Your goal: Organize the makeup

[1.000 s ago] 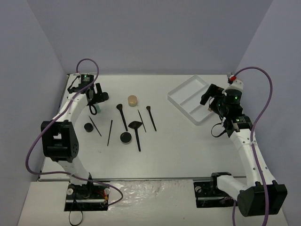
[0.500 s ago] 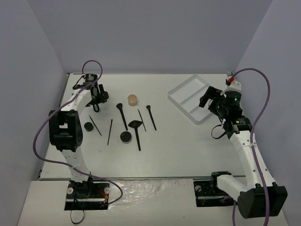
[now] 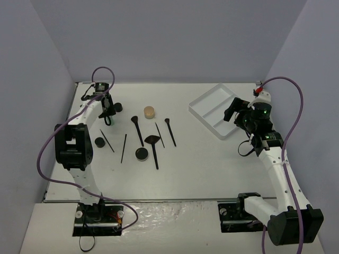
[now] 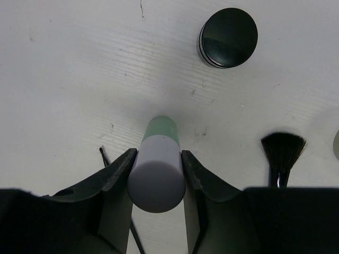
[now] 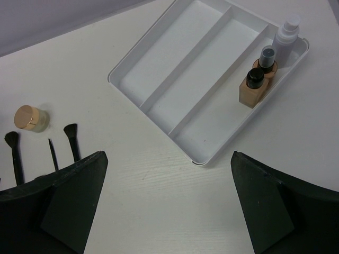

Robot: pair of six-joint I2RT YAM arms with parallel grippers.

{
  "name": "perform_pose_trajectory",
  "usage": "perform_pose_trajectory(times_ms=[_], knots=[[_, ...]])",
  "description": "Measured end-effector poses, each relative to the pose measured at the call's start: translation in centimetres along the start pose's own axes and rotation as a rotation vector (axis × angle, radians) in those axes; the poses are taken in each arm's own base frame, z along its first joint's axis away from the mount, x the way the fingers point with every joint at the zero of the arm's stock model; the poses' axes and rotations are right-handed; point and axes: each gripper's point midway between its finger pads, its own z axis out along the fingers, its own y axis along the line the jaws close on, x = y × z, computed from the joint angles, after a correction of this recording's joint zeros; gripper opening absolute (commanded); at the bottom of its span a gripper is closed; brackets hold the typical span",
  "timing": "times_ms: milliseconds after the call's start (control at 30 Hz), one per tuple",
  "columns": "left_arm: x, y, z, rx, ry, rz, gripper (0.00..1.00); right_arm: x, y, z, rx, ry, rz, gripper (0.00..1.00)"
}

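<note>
The step in hand is a pick at the far left of the tabletop (image 3: 212, 169). The left end effector (image 4: 157, 159) is closed on a bottle (image 4: 157, 182), green with a lilac cap, with one finger pressed to each side of the cap. The bottle stands roughly upright in the grip; I cannot tell whether its base is off the tabletop. A pot (image 4: 228, 37) sits just beyond it and a brush (image 4: 283, 150) lies off to one side, both apart from the fingers.

The right end effector (image 5: 168, 159) hangs spread wide, holding nothing, near a corner of the tray (image 5: 151, 117). Three other bottles stand together at one end of the tray's outer compartment.

As I judge it, the next move calls for a straight lift clear of the pot, then a carry across to the tray on the far right. That looks a long reach for the left arm, so a handover to the right one may be needed. The jar (image 3: 149, 111), the brushes and the pencils wait mid-tabletop, unsorted.
</note>
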Motion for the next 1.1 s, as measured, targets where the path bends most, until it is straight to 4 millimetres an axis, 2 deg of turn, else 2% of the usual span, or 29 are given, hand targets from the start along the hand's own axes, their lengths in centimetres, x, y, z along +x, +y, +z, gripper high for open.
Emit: perform_pose_trajectory(times_ms=[167,267,400,500,567,700,800,900,967,1100], knots=[[0.1,-0.2,-0.1,0.013,0.007,0.006,0.00,0.0,0.1,0.0,-0.008,0.003,0.000,1.00],[0.2,-0.6,-0.8,0.034,0.013,0.016,0.00,0.1,0.3,0.0,-0.016,0.006,-0.005,1.00],[-0.1,-2.4,-3.9,0.084,-0.017,0.060,0.00,0.2,0.4,0.0,-0.027,0.009,-0.012,1.00],[0.1,-6.7,-7.8,0.172,-0.073,0.145,0.00,0.2,0.5,-0.1,-0.032,0.010,-0.020,1.00],[1.2,-10.8,-10.7,0.256,-0.105,0.224,0.00,0.1,0.5,-0.1,-0.035,0.008,-0.028,1.00],[6.1,-19.2,-15.5,0.434,-0.107,0.404,0.00,0.0,0.7,-0.3,-0.044,0.003,-0.041,1.00],[10.0,-24.1,-18.1,0.535,-0.084,0.519,0.00,-0.1,0.9,-0.5,-0.048,-0.003,-0.047,1.00],[13.1,-27.7,-19.4,0.597,-0.067,0.599,0.00,-0.2,1.0,-0.8,-0.052,-0.008,-0.056,1.00],[14.7,-29.3,-19.4,0.613,-0.053,0.637,0.00,-0.2,0.9,-1.0,-0.053,-0.011,-0.063,1.00],[16.4,-31.6,-17.6,0.605,-0.028,0.681,0.00,-0.4,0.8,-1.6,-0.050,-0.020,-0.074,1.00]])
